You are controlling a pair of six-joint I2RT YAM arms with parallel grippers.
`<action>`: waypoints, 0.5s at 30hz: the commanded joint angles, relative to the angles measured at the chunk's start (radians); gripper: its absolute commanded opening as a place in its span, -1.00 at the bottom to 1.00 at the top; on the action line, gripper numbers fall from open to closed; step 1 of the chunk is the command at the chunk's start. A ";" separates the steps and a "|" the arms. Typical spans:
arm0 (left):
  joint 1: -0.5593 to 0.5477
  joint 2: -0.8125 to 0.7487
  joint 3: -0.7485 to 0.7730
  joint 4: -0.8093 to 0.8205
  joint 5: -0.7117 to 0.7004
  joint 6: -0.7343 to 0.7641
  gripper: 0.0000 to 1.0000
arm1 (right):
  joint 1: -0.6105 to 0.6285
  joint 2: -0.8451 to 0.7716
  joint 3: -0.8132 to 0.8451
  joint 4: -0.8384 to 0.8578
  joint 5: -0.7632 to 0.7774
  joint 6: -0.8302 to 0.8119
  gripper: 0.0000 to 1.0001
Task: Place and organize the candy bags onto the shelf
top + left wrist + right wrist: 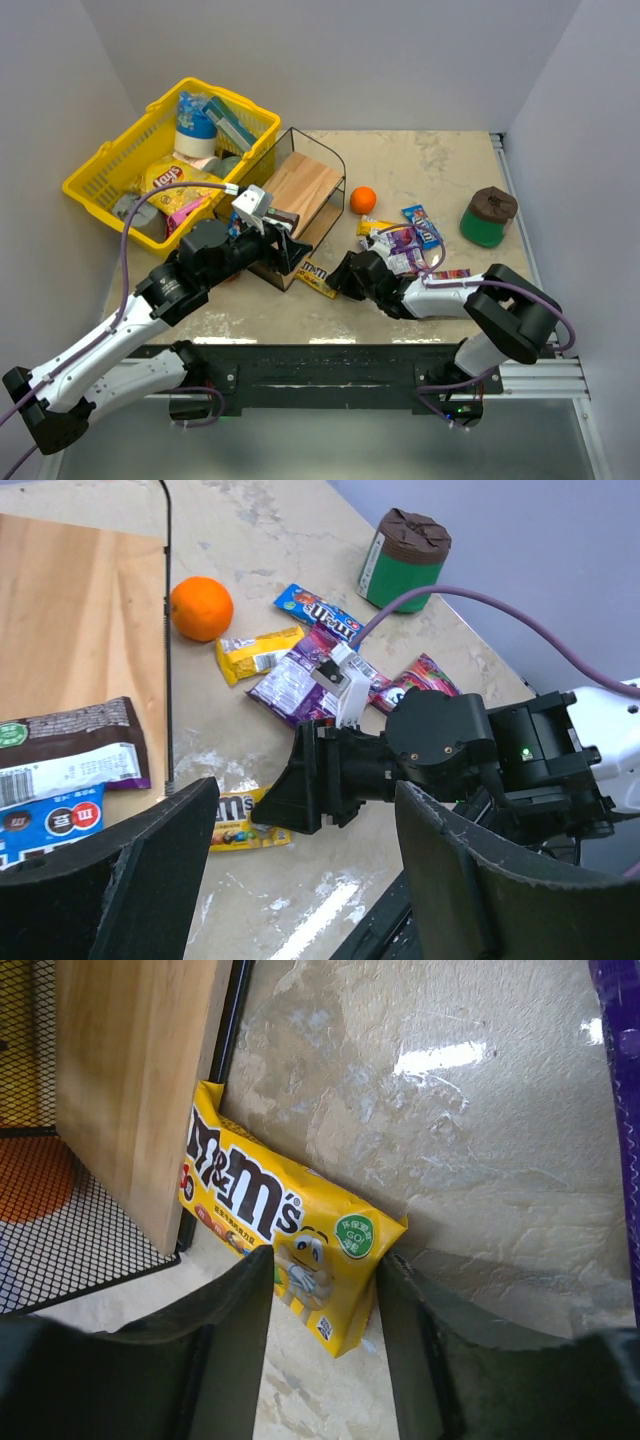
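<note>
The shelf (305,190) is a black wire rack with a slanted wooden board. A brown candy bag (75,748) and a blue one (55,820) lie on its board. My left gripper (300,880) is open and empty, just off the shelf's front edge (288,250). A yellow M&M's bag (280,1215) lies on the table against the shelf's foot. My right gripper (325,1310) is open, with its fingers on either side of that bag's end (345,275). Loose blue (320,608), yellow (258,652), purple (295,685) and pink (425,675) bags lie behind it.
A yellow shopping basket (105,165) with a Lay's bag and other goods stands at the back left, touching the shelf. An orange (362,199) lies right of the shelf. A green container with a brown lid (487,217) stands at the right.
</note>
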 commanded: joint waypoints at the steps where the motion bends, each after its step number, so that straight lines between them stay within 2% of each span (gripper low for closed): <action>1: -0.017 0.026 0.043 0.041 -0.032 0.027 0.54 | -0.001 0.033 -0.040 -0.031 0.001 0.021 -0.07; 7: -0.017 0.029 0.047 0.032 -0.089 0.026 0.54 | -0.001 -0.002 -0.034 -0.026 0.015 0.021 -0.43; 10: -0.017 0.029 0.052 0.020 -0.107 0.024 0.54 | -0.001 -0.022 -0.032 -0.023 0.015 0.016 -0.80; 11: -0.017 0.029 0.055 0.017 -0.115 0.024 0.54 | -0.001 -0.028 -0.032 -0.022 0.015 0.016 -1.00; 15: -0.017 0.020 0.057 -0.010 -0.167 0.017 0.55 | -0.001 -0.080 -0.043 -0.029 0.013 0.016 -1.00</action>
